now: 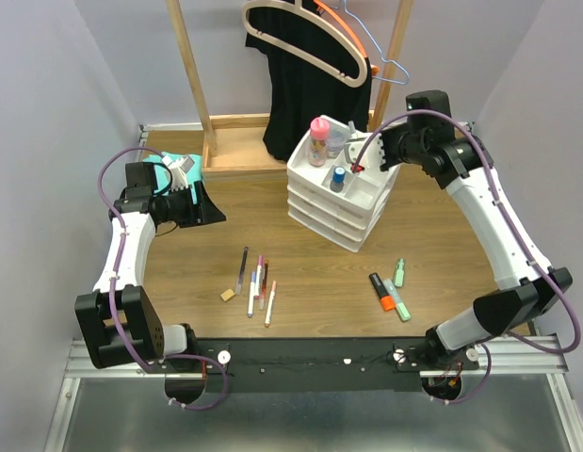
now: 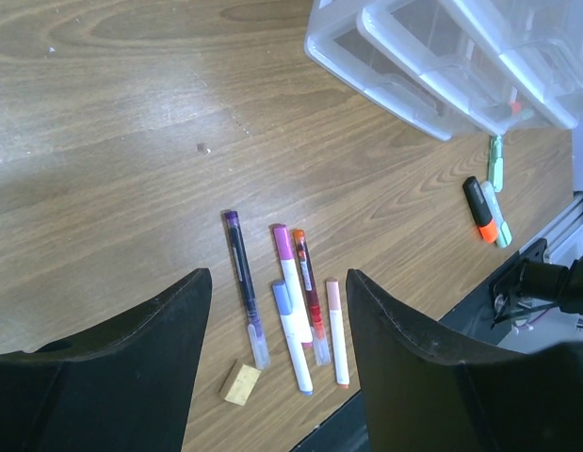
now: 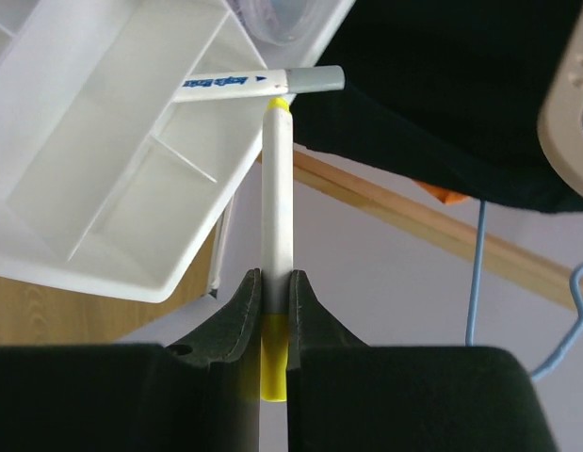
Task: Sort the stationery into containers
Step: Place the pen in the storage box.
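Right gripper (image 3: 275, 280): black fingers pressed together on a yellow-tipped white pen (image 3: 277, 188), pinching its smooth round barrel near the lower yellow end; the pen stands lengthwise out from the fingers, raised above the organiser's far corner

Pen tip: meets a grey-capped marker (image 3: 263, 82) that lies crosswise over the tray's edge; whether the two touch or only overlap in the wrist view I cannot tell

Organiser (image 1: 343, 202): glossy white plastic, three stacked drawers with translucent fronts, set at the back middle of the table (image 1: 442, 245)

Divided tray (image 3: 84, 273): on top of the drawers; thin straight walls split it into rectangular compartments, some seen from the right wrist bare

In the tray: a clear pink-capped bottle (image 1: 318, 141) upright at the far side; a small blue-capped tube (image 1: 338, 177) upright just in front of it

Left gripper (image 2: 277, 275): broad matte black fingers spread wide, gripping nothing; held low over the table's left side, just beside a teal cloth (image 1: 173, 169)

Slim pens (image 2: 291, 282): five, lying roughly parallel and close together on the wood-grain table near the front; one clear with a purple cap, one clear with red ink and an orange cap, the others white with pink or blue ends

Eraser cube (image 2: 239, 381): tan, blocky, just beside the purple-capped clear pen's end

Front right: a chunky orange highlighter (image 2: 479, 209) with a black cap; two pale green highlighters (image 2: 496, 160) near it

Behind: a wooden rack (image 1: 192, 75), a curved pale hanger (image 1: 300, 42), a black garment (image 1: 310, 94)
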Robot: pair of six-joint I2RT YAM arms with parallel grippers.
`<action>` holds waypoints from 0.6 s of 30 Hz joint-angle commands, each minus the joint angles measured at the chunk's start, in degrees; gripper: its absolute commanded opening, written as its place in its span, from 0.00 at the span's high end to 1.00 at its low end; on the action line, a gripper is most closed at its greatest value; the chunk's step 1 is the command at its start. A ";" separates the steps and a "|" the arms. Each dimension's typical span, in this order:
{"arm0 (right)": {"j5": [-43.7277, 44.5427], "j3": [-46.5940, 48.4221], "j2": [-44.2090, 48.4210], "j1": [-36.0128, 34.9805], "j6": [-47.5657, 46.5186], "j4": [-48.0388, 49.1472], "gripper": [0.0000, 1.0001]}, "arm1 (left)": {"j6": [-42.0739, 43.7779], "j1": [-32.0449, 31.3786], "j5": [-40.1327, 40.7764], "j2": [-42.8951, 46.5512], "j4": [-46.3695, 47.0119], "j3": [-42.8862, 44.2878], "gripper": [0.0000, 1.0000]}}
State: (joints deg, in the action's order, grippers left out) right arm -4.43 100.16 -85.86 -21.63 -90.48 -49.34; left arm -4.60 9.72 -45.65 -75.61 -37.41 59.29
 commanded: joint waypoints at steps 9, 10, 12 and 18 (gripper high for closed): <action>3.99 5.66 -5.89 0.36 -17.88 -7.87 0.99 | -1.11 -0.22 -1.90 3.28 3.48 -2.60 0.32; 4.07 5.66 -5.98 0.44 -18.59 -7.79 0.99 | -1.29 -0.14 -1.99 3.28 3.66 -2.95 0.32; 4.16 5.49 -6.33 0.44 -21.48 -7.79 0.99 | -1.73 -0.22 -1.99 3.45 4.53 -3.39 0.32; 5.92 5.83 -7.56 0.45 -27.28 -8.84 0.99 | -2.08 -0.22 -2.34 3.72 4.62 -3.48 0.32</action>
State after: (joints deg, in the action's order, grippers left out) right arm -1.34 104.09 -91.96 -21.63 -110.61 -54.94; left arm -6.09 9.72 -46.11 -73.65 -34.22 56.10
